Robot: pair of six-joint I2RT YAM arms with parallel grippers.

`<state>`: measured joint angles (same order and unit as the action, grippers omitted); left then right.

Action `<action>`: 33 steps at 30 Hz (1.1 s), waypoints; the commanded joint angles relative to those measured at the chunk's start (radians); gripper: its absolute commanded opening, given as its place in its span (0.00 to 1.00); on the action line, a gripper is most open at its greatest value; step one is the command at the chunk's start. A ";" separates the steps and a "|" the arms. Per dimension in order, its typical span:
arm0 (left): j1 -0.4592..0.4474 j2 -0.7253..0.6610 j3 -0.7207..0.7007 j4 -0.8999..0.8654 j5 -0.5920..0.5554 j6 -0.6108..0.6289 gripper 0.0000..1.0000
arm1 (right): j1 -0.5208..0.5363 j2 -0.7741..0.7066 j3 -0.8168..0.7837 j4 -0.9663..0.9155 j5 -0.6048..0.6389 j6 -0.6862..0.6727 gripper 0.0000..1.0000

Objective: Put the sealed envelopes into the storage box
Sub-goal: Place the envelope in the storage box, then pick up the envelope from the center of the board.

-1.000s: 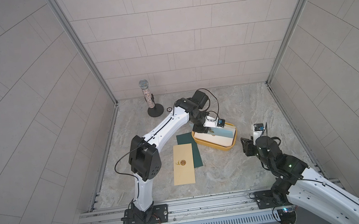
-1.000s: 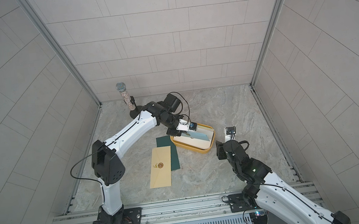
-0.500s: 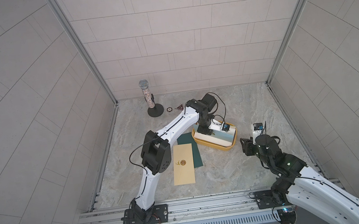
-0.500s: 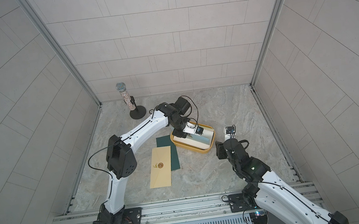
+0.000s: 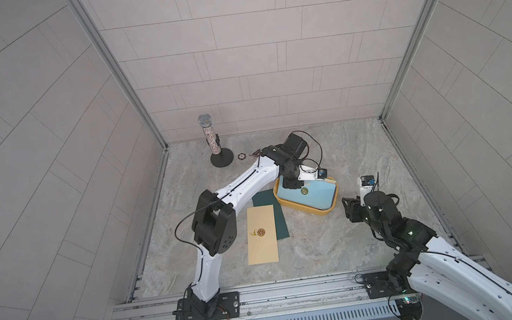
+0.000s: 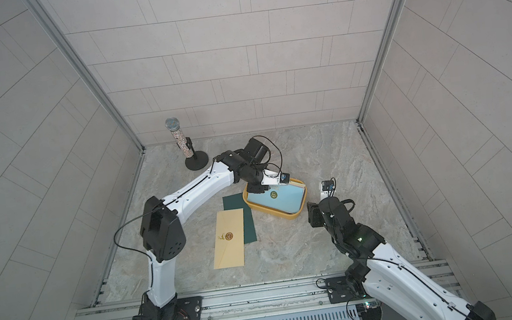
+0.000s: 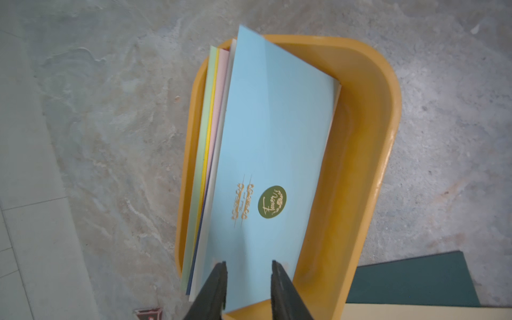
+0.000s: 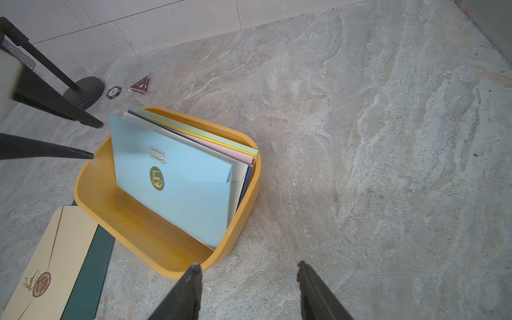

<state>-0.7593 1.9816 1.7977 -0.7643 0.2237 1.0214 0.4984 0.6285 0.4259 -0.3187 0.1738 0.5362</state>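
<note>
Mostly done: stacked envelopes [image 8: 180, 194] sit in storage box [image 7: 385, 133] mid-frame, cream envelope [image 5: 261, 235] and dark green envelope [image 5: 281, 224] lie lower-left on table [image 5: 325, 248] (left claw [image 7: 249, 273], right claw [image 8: 249, 267] both apart, empty).

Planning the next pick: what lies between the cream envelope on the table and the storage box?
A dark green envelope, partly under the cream envelope and beside the storage box, as both top views show.

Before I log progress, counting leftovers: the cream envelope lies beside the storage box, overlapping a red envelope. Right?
No: the cream envelope overlaps a dark green envelope, not a red one, as both top views show. It does lie beside the storage box.
</note>
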 commanded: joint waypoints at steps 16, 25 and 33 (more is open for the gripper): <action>0.136 -0.802 -0.879 0.454 -0.284 -1.449 0.56 | -0.042 0.080 0.056 0.083 -0.337 -0.020 0.71; 0.233 -1.037 -1.320 0.502 -0.089 -1.800 0.57 | 0.221 0.423 0.225 0.111 -0.343 0.173 0.66; 0.237 -1.120 -1.443 0.485 -0.068 -1.843 0.57 | 0.404 0.757 0.373 0.238 -0.367 0.295 0.63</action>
<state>-0.5282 0.8654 0.3904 -0.2844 0.1349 -0.7765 0.8833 1.3159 0.7563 -0.1192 -0.1879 0.7643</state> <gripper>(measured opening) 0.573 0.635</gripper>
